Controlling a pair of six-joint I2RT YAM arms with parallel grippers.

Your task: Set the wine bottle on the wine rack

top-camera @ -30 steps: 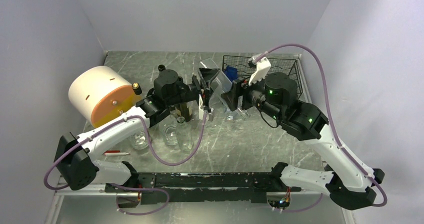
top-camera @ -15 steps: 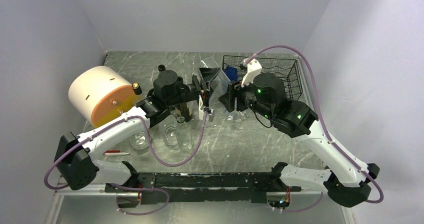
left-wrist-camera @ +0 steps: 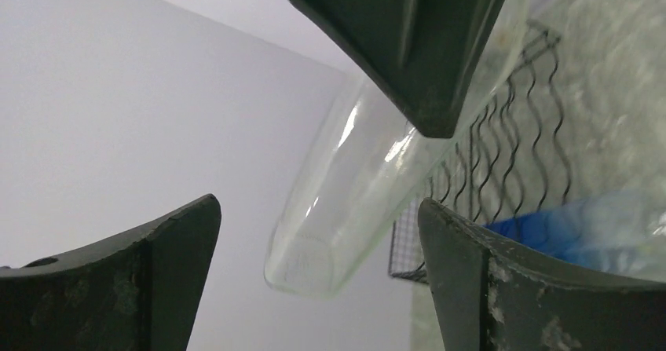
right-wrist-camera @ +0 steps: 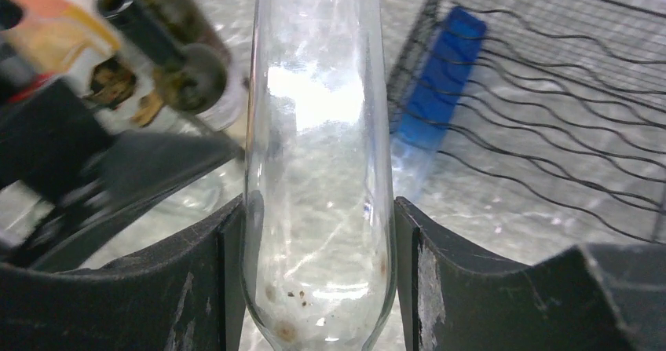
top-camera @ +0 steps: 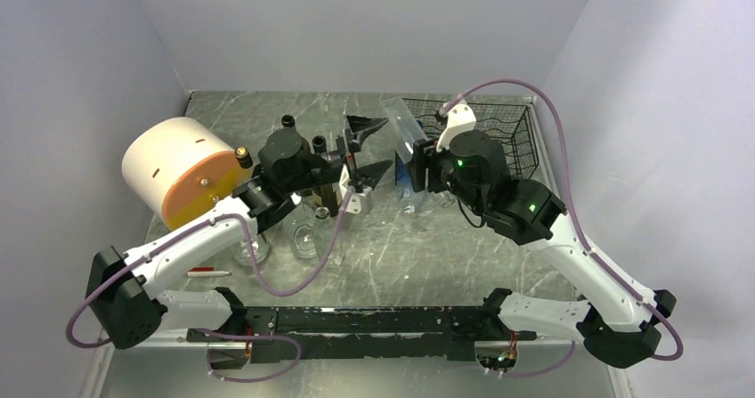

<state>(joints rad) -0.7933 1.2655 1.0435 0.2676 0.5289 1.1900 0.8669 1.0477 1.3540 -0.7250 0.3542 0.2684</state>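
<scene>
A clear glass wine bottle (top-camera: 402, 127) is held above the table just left of the wine rack (top-camera: 509, 127), a black wire box at the back right. My right gripper (top-camera: 417, 168) is shut on the bottle's shoulder end, one finger on each side. My left gripper (top-camera: 377, 148) stands open a little to the left, apart from the bottle. In the left wrist view the bottle (left-wrist-camera: 353, 186) hangs beyond the spread fingers (left-wrist-camera: 157, 249), tilted, with the rack's wavy wires (left-wrist-camera: 518, 131) behind it.
A blue bottle (right-wrist-camera: 441, 76) lies at the rack's left end. A cream and orange cylinder (top-camera: 182, 166) stands at the left. Dark bottles (top-camera: 318, 145) and glass jars (top-camera: 303, 238) crowd under the left arm. A red pen (top-camera: 200, 272) lies near the front left.
My left gripper let go of the bottle, opened wide and drew back to the left. My right gripper closed on the bottle and now carries it alone, closer to the rack.
</scene>
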